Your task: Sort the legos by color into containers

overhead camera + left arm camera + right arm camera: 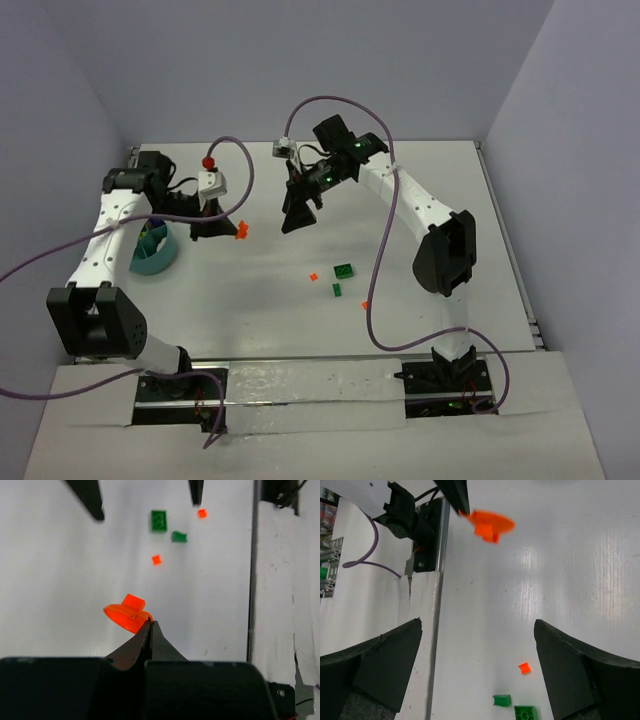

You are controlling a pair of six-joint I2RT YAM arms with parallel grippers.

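Observation:
My left gripper (228,229) is shut on a round orange lego piece (241,230), pinching its edge high above the table; the left wrist view shows the piece (127,616) at the closed tips (150,625). The teal bowl (160,262) stands just left of it. My right gripper (292,222) hangs open and empty right of the orange piece, its fingers (385,665) wide apart. A dark green brick (344,270), a smaller green bit (338,290) and two small orange bits (313,275) (365,304) lie on the table. The right wrist view shows the held piece (490,524).
The bowl holds some green and purple bits (150,238). Grey walls close the table on the left, back and right. A white strip with the arm bases (440,385) runs along the near edge. Purple cables (375,300) loop over the table.

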